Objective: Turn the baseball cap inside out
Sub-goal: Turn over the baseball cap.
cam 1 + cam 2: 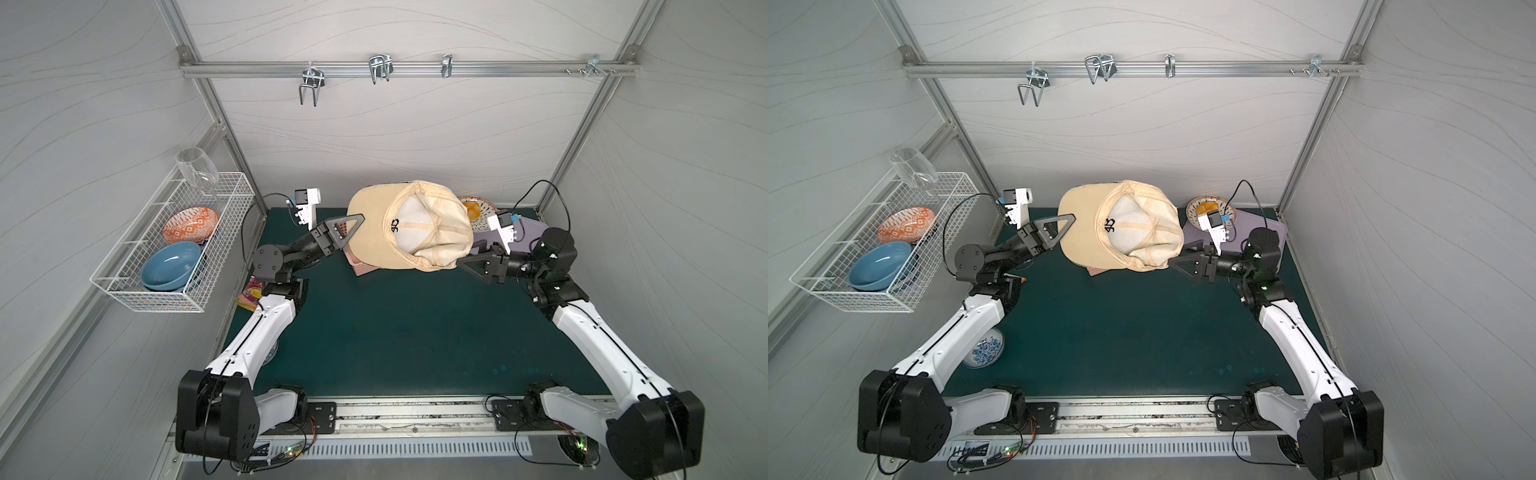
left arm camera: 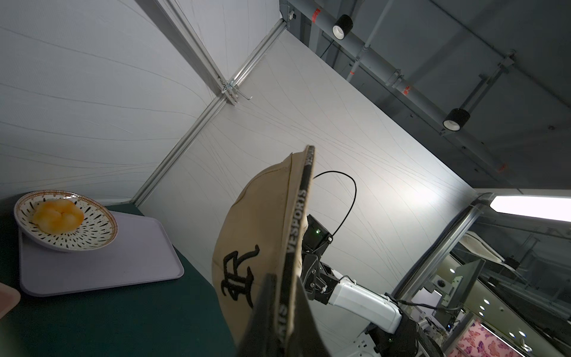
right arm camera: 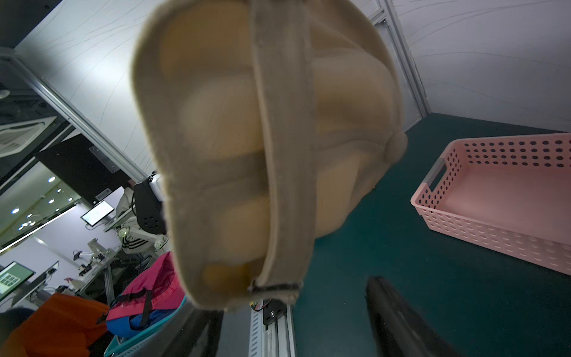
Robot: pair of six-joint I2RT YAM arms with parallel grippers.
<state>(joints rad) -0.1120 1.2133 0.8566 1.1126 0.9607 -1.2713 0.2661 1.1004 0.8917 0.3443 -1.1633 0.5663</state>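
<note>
So right now I've got the tan fabric baseball cap with the black monogram [image 1: 415, 232] [image 1: 1125, 232] held up in the air over the back middle of the dark green mat [image 1: 395, 332]. A pink perforated plastic basket [image 1: 361, 268] is poking out from underneath it. In both top views the cap's opening faces up at the camera, so I'm looking straight into the pale lining and seam tapes, with the curved brim on the left side. My left gripper [image 1: 353, 224] [image 1: 1068, 224] is clamped tight on the cap's front edge. In the left wrist view the cap [image 2: 262, 231] shows its tan outside and monogram, plus the lettered black sweatband running right into the pinch [image 2: 278, 296]. My right gripper [image 1: 465, 264] [image 1: 1179, 262] sits at the back of the cap with its jaws apart. From its wrist camera the cap [image 3: 262, 154] fills the view, blurry, crown button and back strap showing, and its rear edge hangs just above the gap between the two fingers [image 3: 395, 312]. I honestly can't tell if it's touching the fabric. The crown is still right side out. Off behind the right arm is a lilac plastic tray [image 2: 92, 272] with a speckled ceramic plate [image 2: 92, 231] on it, holding something round and yellow-orange [image 2: 57, 214].
</note>
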